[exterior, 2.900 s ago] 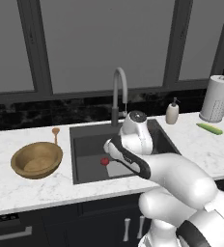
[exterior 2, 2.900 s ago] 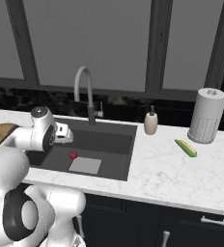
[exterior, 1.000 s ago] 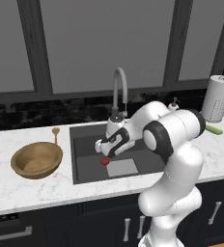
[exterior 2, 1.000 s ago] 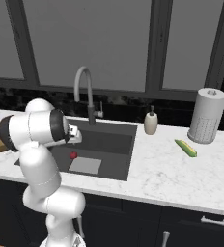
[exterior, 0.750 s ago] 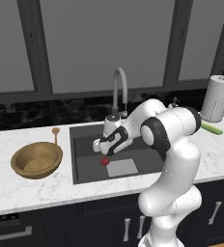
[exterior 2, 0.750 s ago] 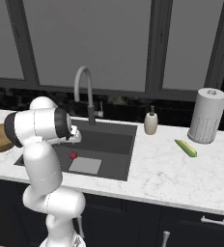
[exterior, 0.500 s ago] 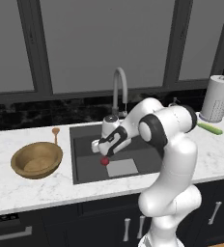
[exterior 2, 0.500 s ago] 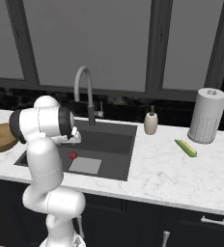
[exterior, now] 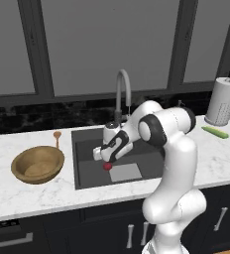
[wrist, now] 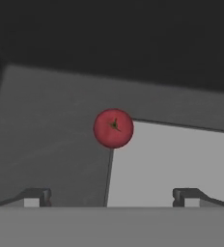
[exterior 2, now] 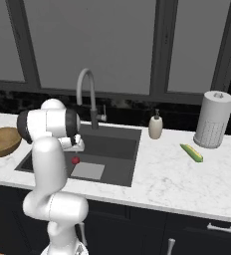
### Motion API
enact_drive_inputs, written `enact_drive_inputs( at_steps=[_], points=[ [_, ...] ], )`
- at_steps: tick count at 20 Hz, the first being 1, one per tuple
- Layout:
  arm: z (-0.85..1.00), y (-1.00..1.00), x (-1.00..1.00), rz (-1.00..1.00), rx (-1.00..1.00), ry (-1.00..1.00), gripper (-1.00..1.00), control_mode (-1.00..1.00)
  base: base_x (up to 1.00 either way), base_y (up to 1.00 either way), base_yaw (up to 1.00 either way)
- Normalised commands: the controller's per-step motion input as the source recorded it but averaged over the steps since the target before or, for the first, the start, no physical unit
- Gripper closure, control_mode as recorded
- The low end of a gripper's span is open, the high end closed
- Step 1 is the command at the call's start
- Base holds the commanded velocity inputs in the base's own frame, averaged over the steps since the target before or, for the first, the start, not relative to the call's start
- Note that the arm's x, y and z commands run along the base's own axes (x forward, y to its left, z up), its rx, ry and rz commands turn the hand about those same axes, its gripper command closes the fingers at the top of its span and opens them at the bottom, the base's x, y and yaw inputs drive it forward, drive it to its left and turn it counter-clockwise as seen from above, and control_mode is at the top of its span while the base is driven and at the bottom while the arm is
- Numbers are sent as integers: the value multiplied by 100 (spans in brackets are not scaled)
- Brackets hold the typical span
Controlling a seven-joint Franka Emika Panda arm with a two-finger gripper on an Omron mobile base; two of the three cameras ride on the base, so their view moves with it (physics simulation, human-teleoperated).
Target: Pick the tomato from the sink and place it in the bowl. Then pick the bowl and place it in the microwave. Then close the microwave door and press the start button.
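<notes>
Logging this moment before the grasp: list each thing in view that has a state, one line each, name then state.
gripper: open, fingers apart, above the tomato, holding nothing.
tomato: loose on the sink floor, at the edge of the pale square.
sink: dry, no water visible.
faucet: no water running.
bowl: upright on the counter left of the sink, empty.
corn cob: lying flat on the counter.
paper towel roll: standing upright.

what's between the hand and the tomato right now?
Nothing. In the hand view the tomato sits ahead of the open hand, with bare sink floor and the pale square's edge between them.
</notes>
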Motion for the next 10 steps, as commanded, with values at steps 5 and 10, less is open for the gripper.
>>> enact_drive_inputs(
  at_steps=[5, 10],
  points=[
    [-30, 1, 16, 0, 0, 1, -100, -100, 0, 0, 0],
    [-40, 0, 10, 0, 0, 0, -100, -100, 0, 0, 0]
  ],
)
